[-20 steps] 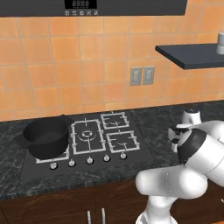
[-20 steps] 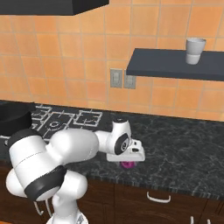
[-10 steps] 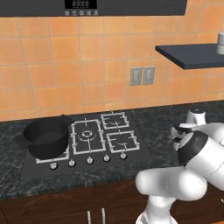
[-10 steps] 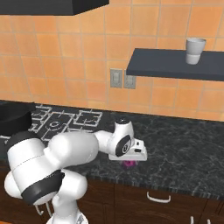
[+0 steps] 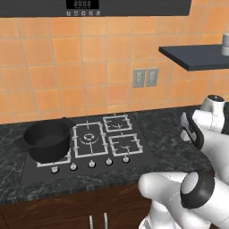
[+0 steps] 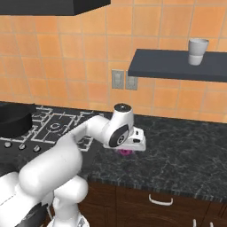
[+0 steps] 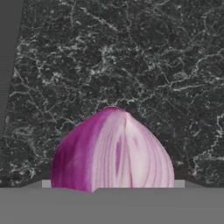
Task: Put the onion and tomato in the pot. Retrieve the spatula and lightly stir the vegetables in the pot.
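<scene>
From the hand view I see a purple-and-white onion (image 7: pixel 113 151) close up above the dark speckled tabletop (image 7: pixel 131 57); its base is cut off at the bottom. In the right base view only a purple sliver of it peeks out under the claw (image 6: pixel 127 150), which hides the rest. The claw grips it. The left base view has the black pot (image 5: pixel 47 139) on the stove (image 5: pixel 96 143), well apart from the hand.

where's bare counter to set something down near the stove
Bare dark counter runs right of the onion under the shelf. A narrower strip lies between the stove and the onion. The stove's left side holds the pot.
</scene>
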Controlling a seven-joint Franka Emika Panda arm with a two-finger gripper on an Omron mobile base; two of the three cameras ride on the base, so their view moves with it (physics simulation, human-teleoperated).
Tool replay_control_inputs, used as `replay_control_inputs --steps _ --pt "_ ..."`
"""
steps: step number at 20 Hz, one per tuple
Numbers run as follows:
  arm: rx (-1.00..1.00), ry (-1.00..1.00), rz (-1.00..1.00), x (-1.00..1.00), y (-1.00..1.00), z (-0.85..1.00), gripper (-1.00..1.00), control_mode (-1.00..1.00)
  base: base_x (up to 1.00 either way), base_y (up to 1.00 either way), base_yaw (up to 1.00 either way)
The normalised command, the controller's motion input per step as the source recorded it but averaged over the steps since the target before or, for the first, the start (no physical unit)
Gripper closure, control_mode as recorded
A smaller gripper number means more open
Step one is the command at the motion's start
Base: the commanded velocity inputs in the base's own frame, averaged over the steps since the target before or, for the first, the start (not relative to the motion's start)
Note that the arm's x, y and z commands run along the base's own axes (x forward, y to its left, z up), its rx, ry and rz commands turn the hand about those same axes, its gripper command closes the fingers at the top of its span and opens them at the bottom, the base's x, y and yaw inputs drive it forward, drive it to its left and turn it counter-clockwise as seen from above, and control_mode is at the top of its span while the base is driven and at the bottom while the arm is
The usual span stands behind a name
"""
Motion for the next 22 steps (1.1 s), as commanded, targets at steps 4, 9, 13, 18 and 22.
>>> replay_control_inputs --steps 4,9,13,18,22 --pt "0.0 0.04 0.0 -0.19 0.55 1.0 1.0 -1.0 0.0 0.0 0.0" --pt "0.0 0.05 0.0 -0.36 0.41 1.0 1.0 -1.0 0.0 0.0 0.0" --pt "0.0 0.1 0.0 -0.17 0.34 0.8 1.0 -1.0 0.0 0.0 0.0" --pt "0.0 0.03 0.0 -0.06 0.06 0.14 1.0 1.0 -0.08 0.2 0.0" --pt "0.0 0.0 0.0 0.0 0.0 0.0 1.0 1.0 -0.13 1.0 0.0"
